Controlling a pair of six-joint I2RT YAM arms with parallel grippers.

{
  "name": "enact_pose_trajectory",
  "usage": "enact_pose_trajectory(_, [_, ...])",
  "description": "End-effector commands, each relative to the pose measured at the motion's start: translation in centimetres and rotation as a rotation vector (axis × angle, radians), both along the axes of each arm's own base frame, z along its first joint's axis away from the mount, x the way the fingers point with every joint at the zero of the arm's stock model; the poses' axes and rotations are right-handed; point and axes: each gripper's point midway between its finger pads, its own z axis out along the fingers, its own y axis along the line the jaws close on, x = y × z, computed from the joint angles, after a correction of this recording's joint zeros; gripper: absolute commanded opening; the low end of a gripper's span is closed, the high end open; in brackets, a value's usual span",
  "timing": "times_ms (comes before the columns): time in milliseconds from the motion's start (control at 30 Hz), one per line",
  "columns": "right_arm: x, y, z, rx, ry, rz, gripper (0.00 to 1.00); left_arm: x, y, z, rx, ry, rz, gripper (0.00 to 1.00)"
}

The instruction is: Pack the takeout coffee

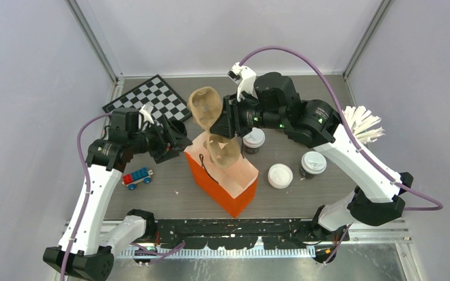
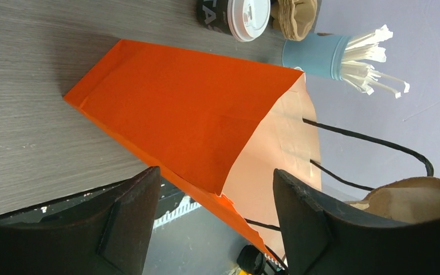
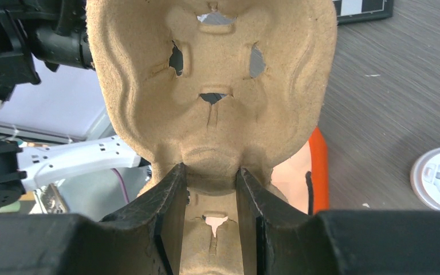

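Two takeout coffee cups with white sip lids stand on the table, one (image 1: 253,139) just behind the orange paper bag (image 1: 225,181) and one (image 1: 313,164) to its right. The first cup (image 2: 235,14) also appears in the left wrist view. My right gripper (image 1: 218,129) is shut on a brown pulp cup carrier (image 1: 205,106), held upright over the bag's mouth. The waist of the carrier (image 3: 209,114) is pinched between the fingers (image 3: 169,195). My left gripper (image 2: 217,177) is open, with the rim of the bag (image 2: 195,114) between its jaws, not touching either.
A loose white lid (image 1: 280,175) lies between the cups. White straws in a blue holder (image 2: 315,54) stand at the right. A checkerboard (image 1: 149,99) lies at the back left and a toy train (image 1: 137,177) left of the bag.
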Motion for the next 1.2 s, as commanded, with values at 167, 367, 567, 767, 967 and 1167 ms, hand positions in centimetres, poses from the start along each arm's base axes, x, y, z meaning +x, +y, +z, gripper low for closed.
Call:
enact_pose_trajectory(167, [-0.9, -1.6, -1.9, -0.127, -0.041, 0.02, 0.35, 1.0, -1.2, 1.2, -0.085, -0.072, -0.043, 0.72])
enact_pose_trajectory(367, [-2.3, -1.7, -4.9, -0.279, -0.037, 0.086, 0.37, 1.4, -1.5, 0.6, -0.099, -0.091, -0.049, 0.55])
enact_pose_trajectory(567, [-1.9, -1.9, -7.1, -0.333, -0.053, 0.058, 0.37, 1.1, -1.8, -0.1, -0.116, -0.065, -0.065, 0.4])
enact_pose_trajectory(767, [-2.0, -2.6, -9.0, -0.391, -0.041, 0.053, 0.37, 0.9, -1.7, 0.1, -0.109, -0.075, -0.068, 0.29])
enact_pose_trajectory(967, [-2.0, -2.9, -10.5, -0.459, -0.074, 0.099, 0.37, 0.8, -1.8, 0.6, -0.128, -0.062, -0.059, 0.3])
enact_pose_trajectory(1167, [-2.9, -2.6, -12.1, -0.526, -0.062, 0.156, 0.37, 0.5, -1.5, 1.7, -0.126, -0.084, -0.044, 0.3])
